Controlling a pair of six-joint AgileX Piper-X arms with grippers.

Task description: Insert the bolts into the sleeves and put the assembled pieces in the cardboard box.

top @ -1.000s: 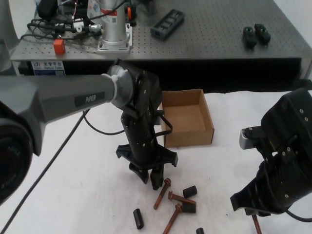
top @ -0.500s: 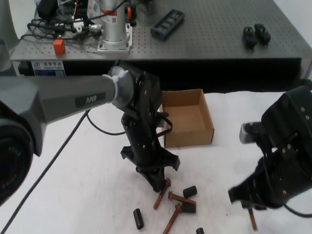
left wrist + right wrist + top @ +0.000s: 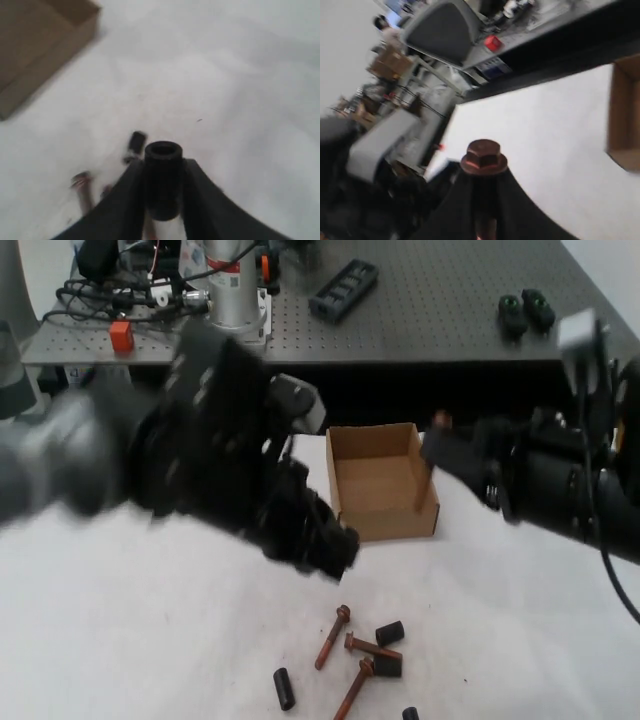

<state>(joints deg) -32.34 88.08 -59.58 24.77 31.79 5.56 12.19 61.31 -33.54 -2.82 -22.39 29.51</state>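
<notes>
Several loose bolts (image 3: 333, 637) and sleeves (image 3: 390, 632) lie near the cardboard box (image 3: 385, 522).

Your light is bright and even: cloth (image 3: 120, 640) nearly glares, box (image 3: 385, 522) casts soft shadow, left arm (image 3: 190, 450) and right arm (image 3: 560, 485) blur.

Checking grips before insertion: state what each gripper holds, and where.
Left gripper: black sleeve, clamped across its sides, bore end free. Right gripper: bolt, clamped on the shank just below its head.
</notes>
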